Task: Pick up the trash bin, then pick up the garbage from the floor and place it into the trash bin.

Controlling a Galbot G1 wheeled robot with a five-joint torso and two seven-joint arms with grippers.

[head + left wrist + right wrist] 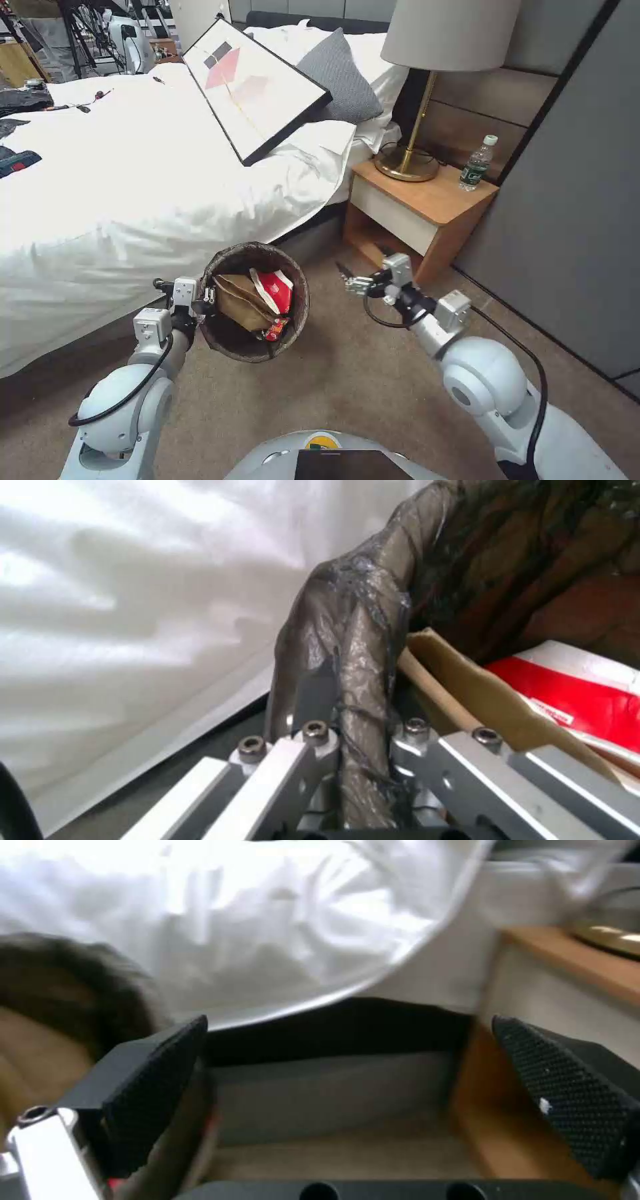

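The trash bin, lined with a dark brown bag, hangs above the carpet beside the bed. My left gripper is shut on its rim; in the left wrist view the fingers pinch the bag-covered rim. Garbage lies inside the bin: a flattened brown paper bag and a red-and-white packet. To the right of the bin, my right gripper stands open and holds nothing, near the nightstand's lower corner. The bin also appears at the edge of the right wrist view.
A bed with a white duvet runs along the left. A wooden nightstand carries a brass lamp and a water bottle. A grey wall panel closes off the right. Bare carpet lies between the arms.
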